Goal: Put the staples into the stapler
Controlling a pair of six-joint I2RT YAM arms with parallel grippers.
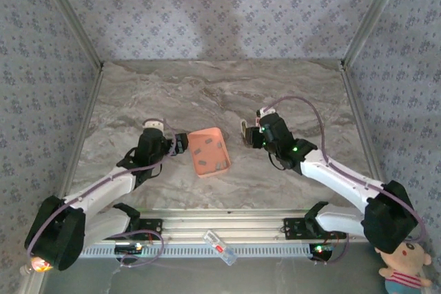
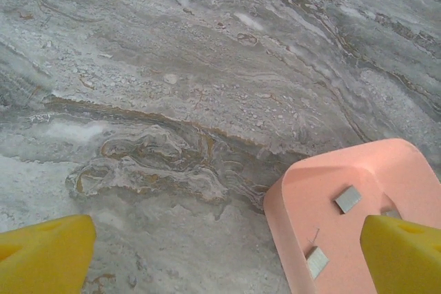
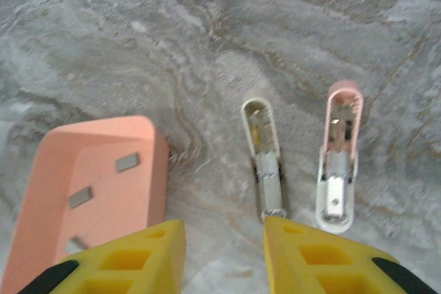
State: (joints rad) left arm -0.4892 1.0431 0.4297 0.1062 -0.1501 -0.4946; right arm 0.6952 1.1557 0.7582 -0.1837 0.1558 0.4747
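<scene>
At the right wrist, the right gripper [image 3: 224, 228] stood with its yellow fingers [image 3: 131, 259] partly apart. Only the grey marbled tabletop [image 3: 103, 46] showed in the gap, so it grasped nothing. Just beyond its fingertips lay two small opened staplers side by side. One was a cream-rimmed stapler with a metal channel facing up, and a pink-rimmed one [image 3: 339, 156] lay just to its right.

To the left of that gripper sat the shallow salmon-pink plastic tray [image 3: 160, 170]. The staples [image 3: 126, 163], small flat grey metal strips, lay loose on its floor, apart from one another.

The left gripper [image 2: 227, 225] was spread wide and empty. One of its yellow fingers hung over the tray's near corner and the other over bare tabletop. From overhead, the tray lay between the two grippers, closer to the left one.

Assessment: the staplers were open and ready, but no strip had been lifted, so the step in hand was judged to be fetching a staple strip. The next move would call for a gripper to descend into the tray and close narrowly on one thin strip lying flat. The strip would then have to be carried across and aligned lengthwise with an upturned channel. A flat strip against the tray floor was judged liable to slip.
</scene>
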